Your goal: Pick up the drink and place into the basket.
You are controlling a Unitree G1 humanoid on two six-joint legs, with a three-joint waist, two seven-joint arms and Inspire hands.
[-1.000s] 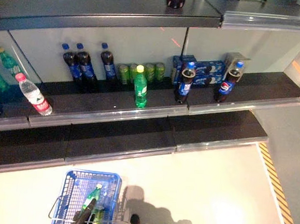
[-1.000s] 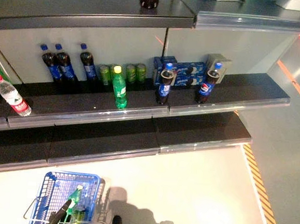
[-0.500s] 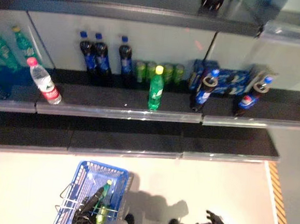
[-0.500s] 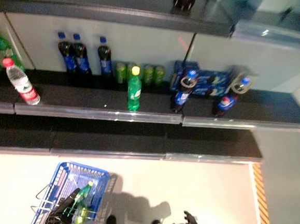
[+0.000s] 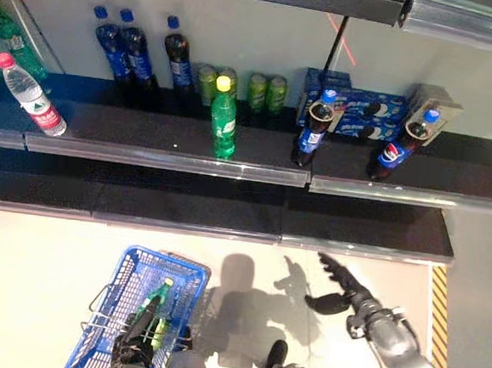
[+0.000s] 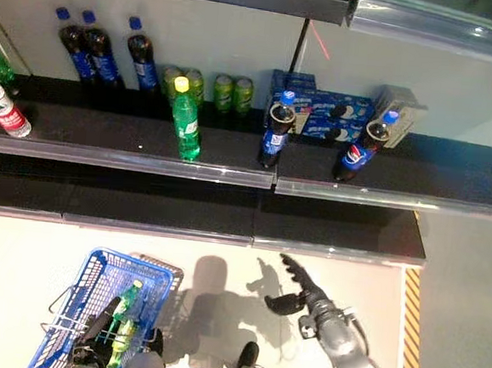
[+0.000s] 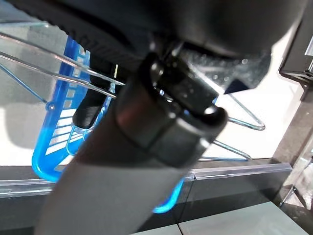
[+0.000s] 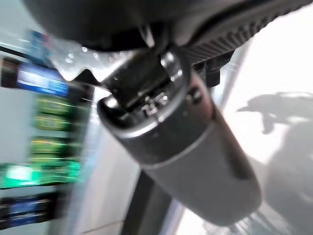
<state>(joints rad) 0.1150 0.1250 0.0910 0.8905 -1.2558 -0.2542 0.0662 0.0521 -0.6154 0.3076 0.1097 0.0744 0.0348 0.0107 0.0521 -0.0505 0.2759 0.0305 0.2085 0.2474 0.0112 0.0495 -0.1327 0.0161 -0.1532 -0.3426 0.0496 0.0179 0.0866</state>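
The blue basket (image 5: 170,260) hangs low at the left, above the pale floor, with a green bottle (image 5: 153,303) lying in it. My left hand (image 5: 134,347) is shut on its thin wire handles (image 7: 58,73). My right hand (image 5: 338,288) is open and empty, fingers spread, raised over the floor at the lower right, below the shelves. On the middle shelf a green bottle with a yellow cap (image 5: 223,128) stands near the front edge. Two cola bottles (image 5: 311,139) stand to its right.
Dark cola bottles (image 5: 124,51), green cans (image 5: 262,88) and blue boxes (image 5: 358,108) line the back of the shelf. A water bottle (image 5: 29,97) leans at the left. A lower dark shelf (image 5: 227,213) juts out over the floor. A yellow-black strip (image 5: 438,310) runs along the floor at the right.
The camera has shifted. My right hand has come up from the bottom edge into view, fingers spread. The blue basket still hangs at the lower left.
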